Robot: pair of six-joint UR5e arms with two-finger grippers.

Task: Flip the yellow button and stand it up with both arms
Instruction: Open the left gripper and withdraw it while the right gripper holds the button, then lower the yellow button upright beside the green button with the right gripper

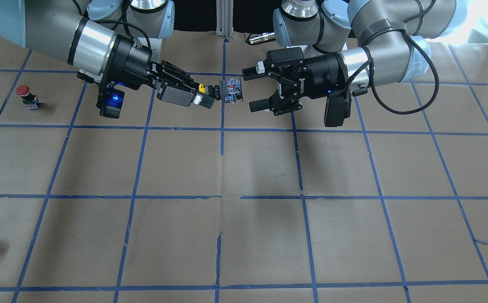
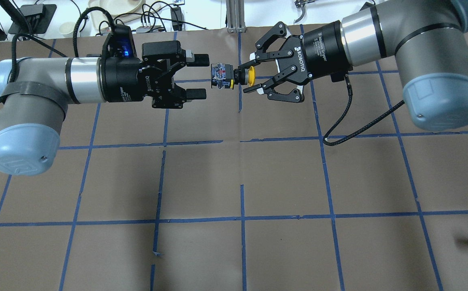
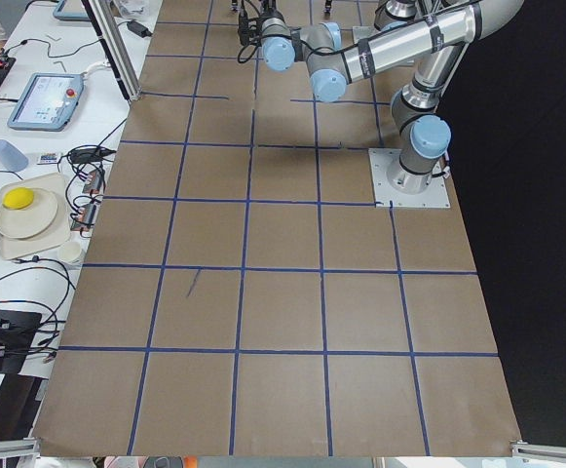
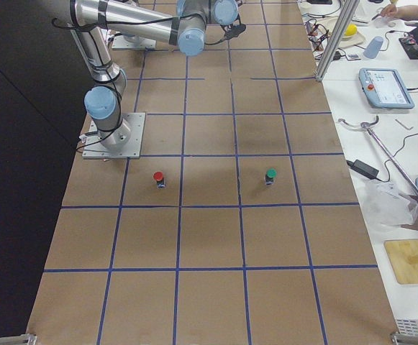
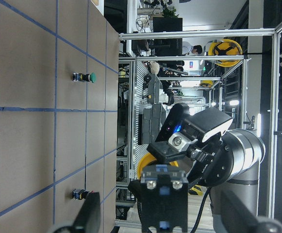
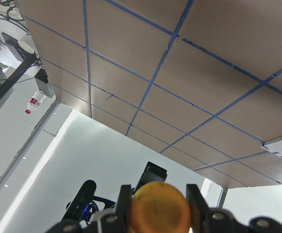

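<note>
The 2 silver-grey jointed arms, left [image 2: 36, 85] and right [image 2: 419, 36], meet above the brown table's [image 2: 242, 182] far middle. The right black 2-finger gripper [image 2: 254, 76] is clamped on the small yellow-capped push-button [image 2: 223, 76], held airborne. Its long axis runs left-right, with the metal base facing the left gripper [image 2: 200, 76], whose jaws stand apart just beside it.

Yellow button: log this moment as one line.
phase: mid-air handover | yellow button: horizontal, contact base toward left gripper | right gripper: shut on cap end | left gripper: open, tips just short of base
</note>
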